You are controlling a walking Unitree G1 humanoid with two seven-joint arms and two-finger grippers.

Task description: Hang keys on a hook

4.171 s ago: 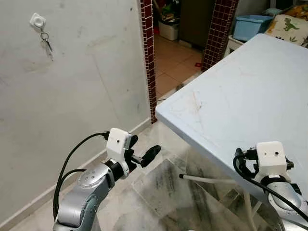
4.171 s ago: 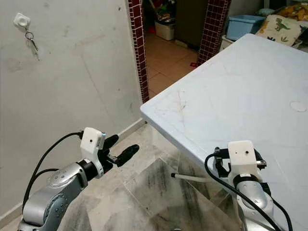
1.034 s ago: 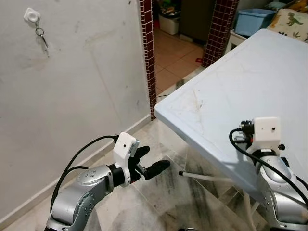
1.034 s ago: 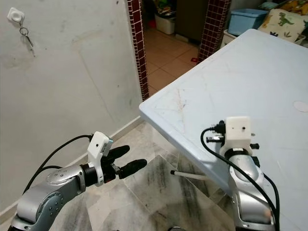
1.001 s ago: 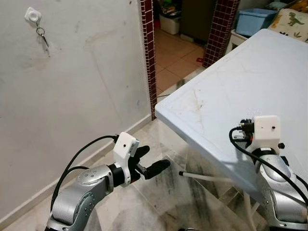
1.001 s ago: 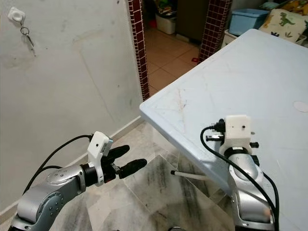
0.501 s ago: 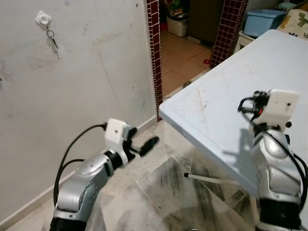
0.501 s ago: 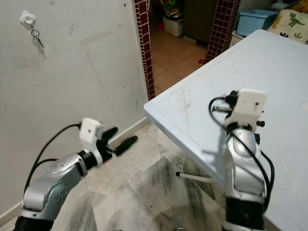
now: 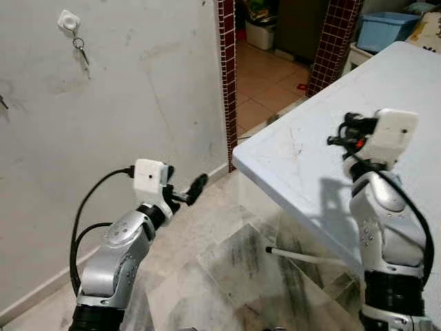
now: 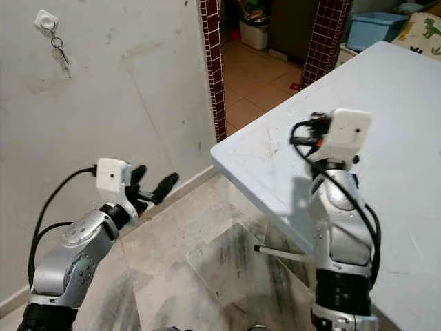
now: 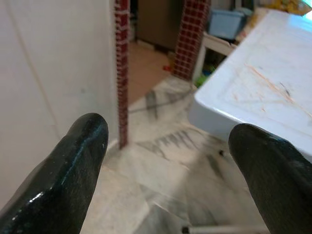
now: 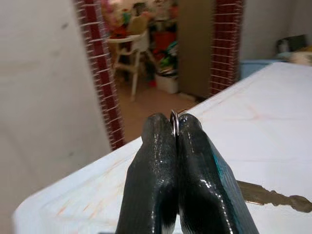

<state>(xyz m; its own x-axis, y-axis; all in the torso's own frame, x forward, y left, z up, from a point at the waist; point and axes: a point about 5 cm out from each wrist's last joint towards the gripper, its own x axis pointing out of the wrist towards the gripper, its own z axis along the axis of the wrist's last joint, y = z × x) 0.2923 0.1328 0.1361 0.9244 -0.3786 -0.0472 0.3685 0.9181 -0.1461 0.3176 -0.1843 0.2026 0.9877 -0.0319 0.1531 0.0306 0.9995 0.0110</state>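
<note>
Our keys [image 12: 269,196] are pinched in the right gripper [image 12: 176,127]: its two black fingers are pressed together on the ring, which pokes out between their tips, while a brass key blade hangs out to one side over the white table [image 9: 413,103]. In the head views the right arm is raised above the table's near corner, well apart from the hook [image 9: 68,20], which sits high on the wall. A key ring [image 9: 82,51] already hangs from that hook, so we judge the peg partly taken and will need to slip our ring on beside or in front of it.

To do this well, we should keep the pinch firm, carry the ring toward the hook with its opening facing the peg, and lower it on only once the ring is clearly over the tip; a loose grip risks dropping the keys to the floor.

From the hook outward: the plain wall runs to a red-tiled doorway edge [image 9: 227,76], and the table corner juts toward the wall below and across from the hook. The marble floor [image 9: 227,269] between wall and table is our open lane. The left gripper [image 11: 170,161], fingers spread wide and holding nothing, hovers low in that lane, and we should keep it out of the right arm's path.
</note>
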